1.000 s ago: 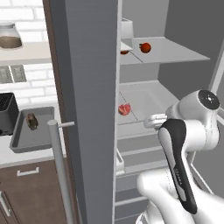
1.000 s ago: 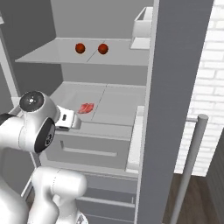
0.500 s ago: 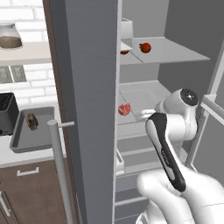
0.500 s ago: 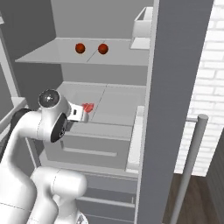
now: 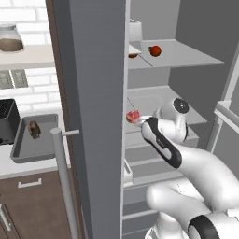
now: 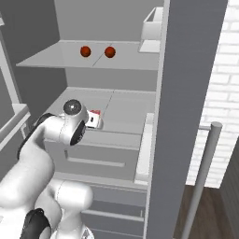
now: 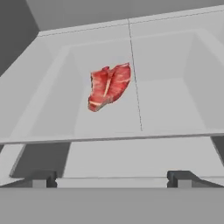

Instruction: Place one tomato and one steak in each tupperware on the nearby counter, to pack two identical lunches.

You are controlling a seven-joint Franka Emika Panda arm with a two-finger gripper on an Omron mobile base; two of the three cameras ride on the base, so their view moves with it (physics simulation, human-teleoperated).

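Note:
A raw red steak (image 7: 109, 85) lies flat on the grey middle fridge shelf (image 7: 166, 109), ahead of my gripper (image 7: 111, 179) and a little left of its centre. The two fingertips (image 7: 41, 179) stand wide apart with nothing between them, short of the steak (image 5: 133, 116). From the right base view the steak (image 6: 95, 112) peeks out just behind the hand. Two tomatoes (image 6: 85, 51) (image 6: 110, 52) rest on the upper shelf. One grey tupperware (image 5: 23, 149) sits on the pale counter (image 5: 14, 167) at the left, with a small dark brown lump (image 5: 33, 129) in it.
The open grey fridge door (image 5: 93, 93) with its bar handle (image 5: 63, 177) stands between the fridge and the counter. A dark toaster (image 5: 7, 121) is beside the tray, and a jar (image 5: 10, 39) is on the wall shelf. A white bin (image 6: 151, 30) is fixed to the inside of the open door.
The arm has swung left and deeper into the fridge, bringing the hand close to the steak. The gripper has stayed open.

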